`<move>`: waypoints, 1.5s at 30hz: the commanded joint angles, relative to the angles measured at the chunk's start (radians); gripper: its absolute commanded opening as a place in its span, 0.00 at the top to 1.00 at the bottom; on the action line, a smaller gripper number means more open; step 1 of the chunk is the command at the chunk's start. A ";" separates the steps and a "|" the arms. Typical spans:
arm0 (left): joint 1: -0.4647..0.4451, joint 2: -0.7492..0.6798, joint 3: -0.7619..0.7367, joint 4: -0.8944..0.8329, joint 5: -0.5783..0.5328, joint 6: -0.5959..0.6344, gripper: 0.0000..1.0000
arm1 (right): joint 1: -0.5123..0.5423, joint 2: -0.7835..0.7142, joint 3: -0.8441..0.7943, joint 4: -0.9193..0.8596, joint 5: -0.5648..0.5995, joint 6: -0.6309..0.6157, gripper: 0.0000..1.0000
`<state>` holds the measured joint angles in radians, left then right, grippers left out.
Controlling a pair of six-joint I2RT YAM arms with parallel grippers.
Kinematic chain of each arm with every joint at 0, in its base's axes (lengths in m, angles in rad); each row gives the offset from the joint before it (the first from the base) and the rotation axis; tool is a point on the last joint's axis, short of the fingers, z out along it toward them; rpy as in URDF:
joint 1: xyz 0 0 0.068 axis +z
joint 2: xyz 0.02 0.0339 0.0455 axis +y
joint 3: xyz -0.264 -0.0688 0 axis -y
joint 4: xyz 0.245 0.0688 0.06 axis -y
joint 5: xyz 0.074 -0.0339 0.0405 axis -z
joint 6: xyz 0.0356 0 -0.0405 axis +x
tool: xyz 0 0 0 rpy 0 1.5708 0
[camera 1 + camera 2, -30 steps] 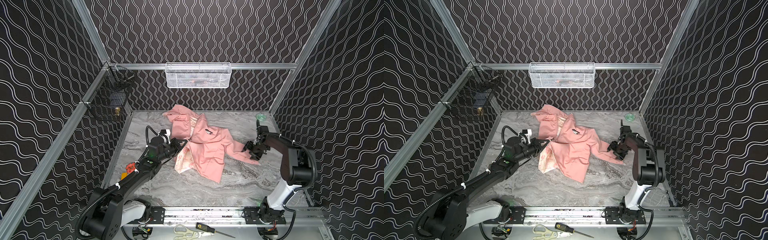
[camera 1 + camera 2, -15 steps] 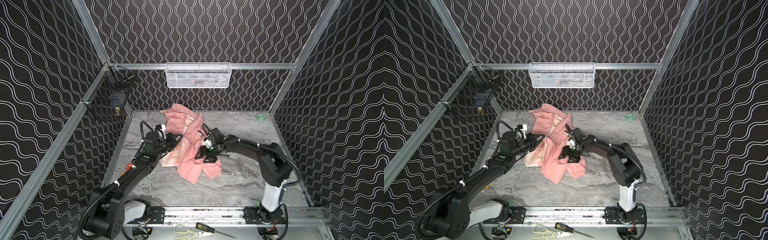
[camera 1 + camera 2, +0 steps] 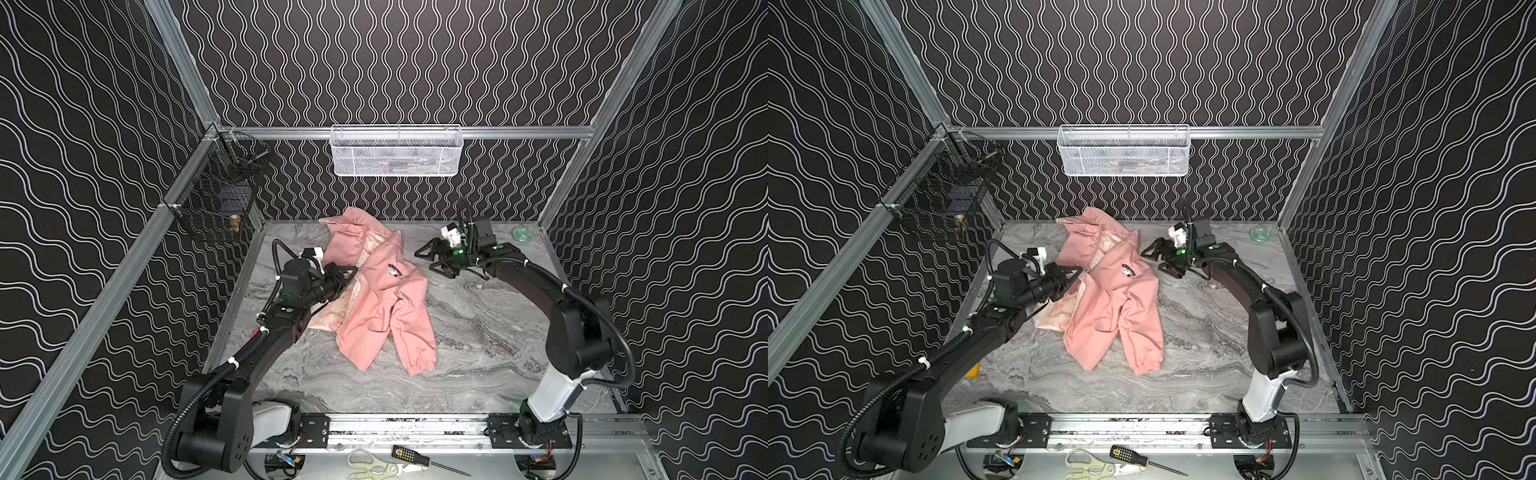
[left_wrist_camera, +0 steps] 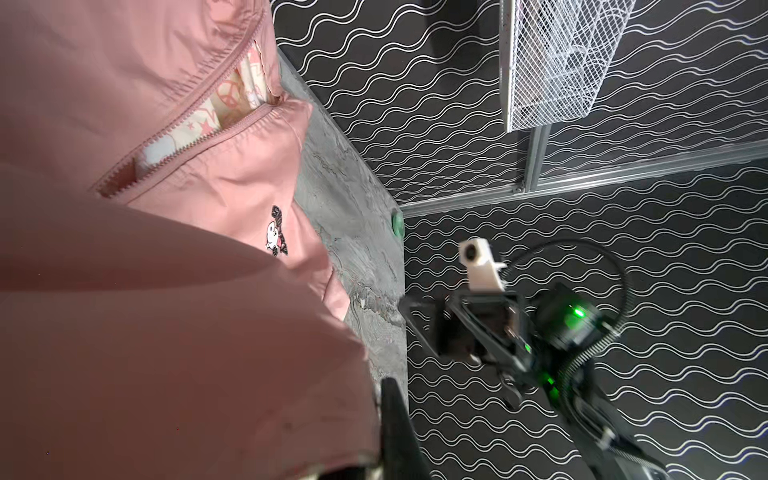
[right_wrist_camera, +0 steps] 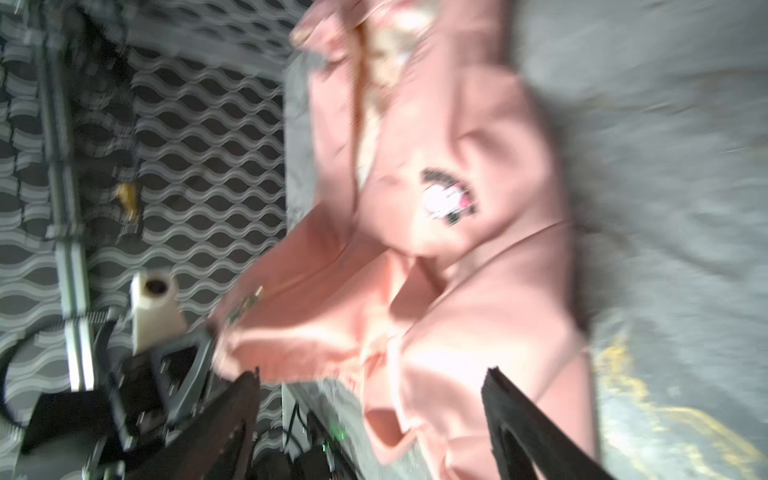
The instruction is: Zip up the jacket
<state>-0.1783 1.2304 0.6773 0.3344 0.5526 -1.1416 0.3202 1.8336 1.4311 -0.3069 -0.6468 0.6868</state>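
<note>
The salmon-pink jacket (image 3: 384, 299) lies crumpled on the marble table left of centre in both top views, also (image 3: 1113, 303). Its cartoon print (image 3: 394, 270) faces up, and one sleeve is folded across the front. The left wrist view shows the zipper (image 4: 187, 124) gaping at the collar, with cream lining showing inside. My left gripper (image 3: 353, 272) is shut on the jacket's left front edge. There, only one finger (image 4: 392, 415) shows beside the fabric. My right gripper (image 3: 428, 259) hovers open behind and to the right of the jacket, with nothing between its fingers (image 5: 498, 386).
A white wire basket (image 3: 397, 151) hangs on the back wall. A black wire basket (image 3: 216, 203) hangs at the back left corner. A small green dish (image 3: 522, 234) sits at the table's back right. Scissors (image 3: 374, 461) and a screwdriver (image 3: 415, 455) lie on the front rail.
My right gripper carried the sleeve from the right side across the jacket, let it go and pulled back to the back right, opening wider. The left gripper stayed shut on the jacket's edge.
</note>
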 commanded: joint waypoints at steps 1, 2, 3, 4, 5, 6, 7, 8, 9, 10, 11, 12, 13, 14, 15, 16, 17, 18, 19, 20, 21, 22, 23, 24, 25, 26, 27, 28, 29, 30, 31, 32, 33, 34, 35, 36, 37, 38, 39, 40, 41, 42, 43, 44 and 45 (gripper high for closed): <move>0.008 -0.008 -0.011 -0.013 0.035 0.027 1.00 | -0.020 0.100 0.072 0.068 0.008 0.055 0.17; 0.010 -0.013 -0.014 -0.020 0.040 0.029 1.00 | -0.021 0.135 0.101 0.080 0.009 0.061 0.17; 0.010 -0.019 -0.022 -0.032 0.043 0.031 1.00 | -0.022 0.175 0.131 0.094 0.005 0.068 0.17; 0.010 -0.025 -0.025 -0.046 0.046 0.037 1.00 | -0.021 0.214 0.164 0.109 -0.003 0.076 0.17; 0.010 -0.031 -0.030 -0.060 0.050 0.042 1.00 | -0.023 0.251 0.190 0.120 -0.010 0.083 0.17; 0.011 -0.035 -0.031 -0.079 0.056 0.051 1.00 | -0.023 0.289 0.220 0.136 -0.020 0.090 0.17; 0.011 -0.038 -0.030 -0.105 0.064 0.065 1.00 | -0.022 0.329 0.245 0.151 -0.028 0.101 0.17; 0.012 -0.041 -0.029 -0.125 0.072 0.077 1.00 | -0.023 0.361 0.268 0.168 -0.038 0.111 0.17; 0.013 -0.043 -0.028 -0.147 0.083 0.088 1.00 | -0.024 0.398 0.293 0.187 -0.048 0.123 0.17; 0.014 -0.044 -0.026 -0.166 0.095 0.101 1.00 | -0.024 0.434 0.318 0.204 -0.059 0.137 0.17; 0.015 -0.047 -0.026 -0.180 0.101 0.110 1.00 | -0.024 0.463 0.339 0.218 -0.070 0.151 0.17; 0.014 -0.049 -0.024 -0.199 0.108 0.121 1.00 | -0.023 0.495 0.362 0.240 -0.079 0.166 0.17; 0.014 -0.055 -0.021 -0.219 0.111 0.132 1.00 | -0.024 0.526 0.385 0.256 -0.084 0.177 0.17; 0.014 -0.056 -0.021 -0.233 0.112 0.139 1.00 | -0.023 0.552 0.407 0.271 -0.088 0.190 0.17; 0.014 -0.057 -0.019 -0.243 0.115 0.144 1.00 | -0.022 0.580 0.429 0.290 -0.093 0.208 0.17; 0.016 -0.060 -0.020 -0.253 0.115 0.147 1.00 | -0.021 0.607 0.454 0.308 -0.099 0.229 0.17; 0.016 -0.061 -0.021 -0.260 0.118 0.148 1.00 | -0.023 0.634 0.477 0.324 -0.106 0.246 0.17; 0.016 -0.063 -0.023 -0.263 0.116 0.148 1.00 | -0.019 0.665 0.509 0.338 -0.115 0.265 0.18; 0.016 -0.063 -0.023 -0.270 0.114 0.148 1.00 | -0.014 0.694 0.544 0.343 -0.122 0.278 0.18; 0.017 -0.065 -0.025 -0.275 0.110 0.150 1.00 | -0.008 0.718 0.577 0.341 -0.125 0.283 0.19; 0.019 -0.066 -0.024 -0.279 0.107 0.151 1.00 | -0.001 0.745 0.617 0.327 -0.121 0.283 0.19; 0.021 -0.062 -0.024 -0.279 0.106 0.148 1.00 | 0.005 0.770 0.655 0.313 -0.116 0.284 0.19; 0.022 -0.058 -0.023 -0.279 0.106 0.150 1.00 | 0.010 0.788 0.681 0.309 -0.113 0.288 0.20; 0.025 -0.054 -0.020 -0.282 0.104 0.152 1.00 | 0.013 0.808 0.699 0.315 -0.109 0.299 0.21; 0.026 -0.050 -0.016 -0.285 0.103 0.153 1.00 | 0.014 0.820 0.704 0.329 -0.110 0.314 0.22; 0.028 -0.048 -0.011 -0.288 0.103 0.157 1.00 | 0.015 0.832 0.705 0.351 -0.110 0.333 0.25; 0.029 -0.045 -0.006 -0.294 0.102 0.161 1.00 | 0.015 0.839 0.704 0.370 -0.111 0.347 0.28; 0.032 -0.043 -0.003 -0.301 0.102 0.167 1.00 | 0.014 0.844 0.704 0.383 -0.110 0.353 0.31; 0.034 -0.044 0.001 -0.308 0.101 0.172 1.00 | 0.011 0.847 0.703 0.392 -0.108 0.353 0.36; 0.038 -0.043 0.001 -0.311 0.100 0.172 1.00 | 0.010 0.846 0.703 0.395 -0.103 0.348 0.45; 0.041 -0.046 0.002 -0.314 0.099 0.175 1.00 | 0.007 0.836 0.695 0.396 -0.096 0.341 0.52; 0.043 -0.050 0.001 -0.315 0.097 0.175 1.00 | 0.002 0.814 0.674 0.407 -0.082 0.337 0.60; 0.047 -0.052 -0.002 -0.317 0.095 0.175 1.00 | -0.004 0.787 0.633 0.424 -0.069 0.335 0.67; 0.050 -0.054 -0.006 -0.315 0.094 0.172 1.00 | -0.010 0.759 0.596 0.441 -0.058 0.335 0.72; 0.052 -0.055 -0.008 -0.314 0.093 0.173 1.00 | -0.019 0.716 0.547 0.466 -0.046 0.338 0.78; 0.055 -0.055 -0.009 -0.314 0.091 0.174 1.00 | -0.027 0.676 0.490 0.486 -0.034 0.338 0.84; 0.057 -0.055 -0.008 -0.316 0.089 0.177 1.00 | -0.035 0.643 0.446 0.496 -0.023 0.334 0.90; 0.058 -0.054 -0.006 -0.316 0.087 0.181 1.00 | -0.042 0.598 0.394 0.503 -0.013 0.326 0.97; 0.060 -0.048 -0.001 -0.314 0.086 0.184 1.00 | -0.051 0.563 0.346 0.502 -0.003 0.313 1.00; 0.061 -0.040 0.003 -0.312 0.087 0.189 1.00 | -0.058 0.524 0.305 0.499 0.002 0.304 1.00; 0.062 -0.031 0.011 -0.310 0.089 0.195 1.00 | -0.069 0.484 0.259 0.500 0.004 0.297 1.00; 0.062 -0.016 0.020 -0.308 0.094 0.200 1.00 | -0.081 0.448 0.200 0.507 0.006 0.295 1.00; 0.063 -0.002 0.029 -0.306 0.101 0.207 1.00 | -0.089 0.415 0.153 0.517 0.006 0.295 1.00; 0.063 0.011 0.039 -0.310 0.105 0.215 1.00 | -0.096 0.385 0.105 0.528 0.002 0.297 1.00; 0.063 0.019 0.048 -0.309 0.107 0.219 1.00 | -0.102 0.365 0.071 0.525 -0.011 0.295 1.00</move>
<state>-0.1181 1.2331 0.7036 0.0235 0.6476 -0.9627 0.2272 2.2452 1.5684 0.1703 -0.6632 0.9916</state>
